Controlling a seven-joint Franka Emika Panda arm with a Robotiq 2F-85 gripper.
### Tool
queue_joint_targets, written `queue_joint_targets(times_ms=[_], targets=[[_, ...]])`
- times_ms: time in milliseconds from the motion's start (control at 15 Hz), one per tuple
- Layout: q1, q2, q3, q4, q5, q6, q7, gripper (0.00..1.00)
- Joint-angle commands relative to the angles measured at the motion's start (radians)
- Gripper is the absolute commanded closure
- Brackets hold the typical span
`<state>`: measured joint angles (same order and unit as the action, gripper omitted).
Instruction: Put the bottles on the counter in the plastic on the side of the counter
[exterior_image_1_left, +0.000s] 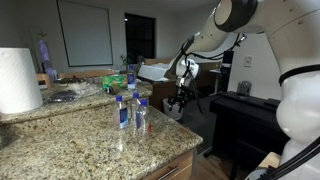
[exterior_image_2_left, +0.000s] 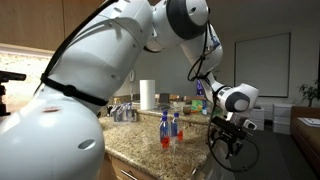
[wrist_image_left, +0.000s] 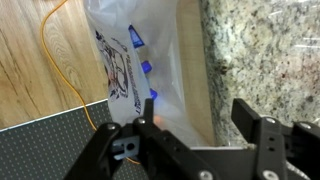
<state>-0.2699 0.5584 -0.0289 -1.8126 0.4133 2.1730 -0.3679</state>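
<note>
Small clear water bottles with blue labels (exterior_image_1_left: 141, 115) stand upright on the speckled granite counter (exterior_image_1_left: 70, 140), and also show in an exterior view (exterior_image_2_left: 165, 131). My gripper (exterior_image_1_left: 181, 96) hangs off the counter's side, beyond its edge, in both exterior views (exterior_image_2_left: 226, 141). In the wrist view the gripper (wrist_image_left: 200, 128) is open and empty, above a whitish crinkled plastic bag (wrist_image_left: 120, 60) beside the counter's edge (wrist_image_left: 260, 50). Blue parts of bottles (wrist_image_left: 147, 67) show through the bag.
A big white paper-towel roll (exterior_image_1_left: 15, 80) stands at the counter's end. Dishes and clutter sit at the back (exterior_image_1_left: 70, 92). Black furniture (exterior_image_1_left: 245, 115) stands near the arm. Below lie a wooden floor (wrist_image_left: 40, 60), an orange cable (wrist_image_left: 50, 50) and a dark mat (wrist_image_left: 40, 145).
</note>
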Motion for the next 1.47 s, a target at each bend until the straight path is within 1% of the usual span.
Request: queue_joint_targets(times_ms=[0,200,333,467,667,867,1000,1133,1267,1400], targets=[[0.008,-0.077,0.032,-0.028,-0.012,0.009,-0.022,0.0],[0.019,-0.152,0.09,-0.008,0.03,0.033,-0.088,0.0],[0.04,-0.192,0.121,0.032,0.031,0.017,-0.111,0.0],[0.076,-0.238,0.143,0.06,0.01,-0.002,-0.131,0.0],[0.135,-0.304,0.178,0.048,0.022,0.012,-0.19,0.0],[0.198,-0.321,0.201,0.04,-0.003,0.014,-0.257,0.0],[0.238,-0.32,0.202,0.028,-0.056,0.019,-0.29,0.0],[0.272,-0.317,0.195,0.012,-0.138,0.037,-0.304,0.0],[0.293,-0.316,0.189,-0.009,-0.219,0.051,-0.298,0.0],[0.302,-0.316,0.188,-0.031,-0.273,0.079,-0.294,0.0]])
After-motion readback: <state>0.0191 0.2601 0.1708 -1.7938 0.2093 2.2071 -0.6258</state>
